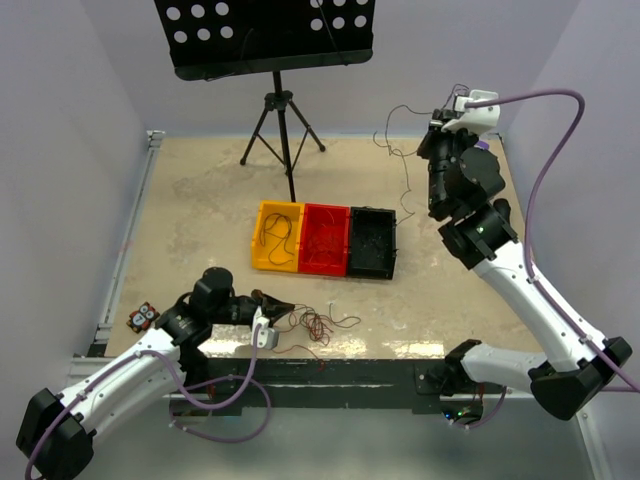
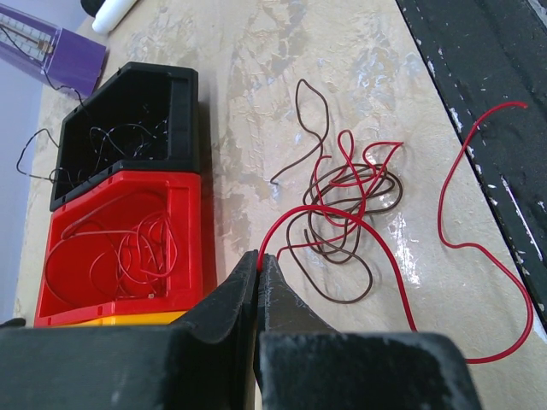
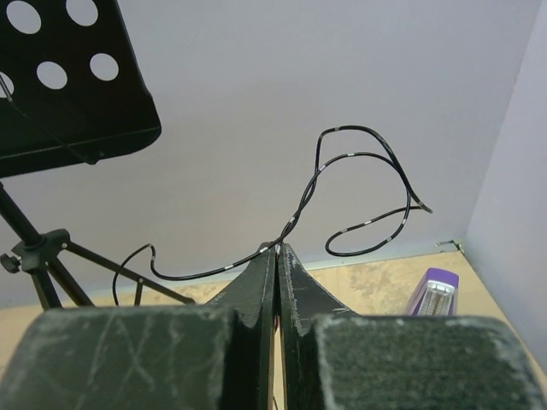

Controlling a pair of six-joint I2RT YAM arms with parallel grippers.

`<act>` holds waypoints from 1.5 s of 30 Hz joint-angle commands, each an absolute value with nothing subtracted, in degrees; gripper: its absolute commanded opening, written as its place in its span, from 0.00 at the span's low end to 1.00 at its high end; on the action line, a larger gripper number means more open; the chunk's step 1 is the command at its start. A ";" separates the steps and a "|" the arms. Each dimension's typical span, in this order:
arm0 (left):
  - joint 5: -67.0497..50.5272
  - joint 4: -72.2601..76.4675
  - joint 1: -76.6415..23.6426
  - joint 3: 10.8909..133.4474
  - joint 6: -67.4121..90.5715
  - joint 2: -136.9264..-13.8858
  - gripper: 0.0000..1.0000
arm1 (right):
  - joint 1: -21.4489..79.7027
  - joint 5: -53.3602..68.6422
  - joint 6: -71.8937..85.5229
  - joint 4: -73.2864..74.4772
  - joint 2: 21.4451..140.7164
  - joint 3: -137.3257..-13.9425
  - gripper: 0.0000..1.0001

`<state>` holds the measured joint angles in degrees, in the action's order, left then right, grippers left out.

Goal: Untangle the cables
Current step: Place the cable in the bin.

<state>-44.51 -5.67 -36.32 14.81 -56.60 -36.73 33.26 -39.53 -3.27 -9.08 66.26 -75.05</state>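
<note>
Pale lavender walls close in a mottled beige tabletop (image 1: 200, 220), with a black perforated music stand (image 1: 265, 35) on a tripod at the far side. Three small plastic bins sit touching in a row mid-table. The yellow bin (image 1: 257, 240) on the left holds a few dark wires. The red bin (image 1: 322, 270) in the middle holds loops of red wire, and the black bin (image 1: 352, 240) on the right holds thin black wire.

The cables (image 1: 315, 325) lie near the front edge as a loose clump of red and brown loops, just right of the left gripper (image 1: 280, 300). That gripper is a little above the table with its fingers pressed together. Only the left wrist view shows them pinching the end of a long red wire (image 2: 440, 192), which arches over the clump.

The right gripper (image 1: 452, 105) is raised at the far right. Its wrist view shows the fingers nipped on a glossy black wire (image 3: 352, 128) that curls in the air. A purple box (image 3: 434, 295) on the table shows clearly only in the wrist views.
</note>
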 commanded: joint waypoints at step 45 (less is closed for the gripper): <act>-44.47 -7.56 -35.68 17.14 -61.26 -36.74 0.00 | 34.01 -30.85 26.97 11.85 69.96 -53.09 0.00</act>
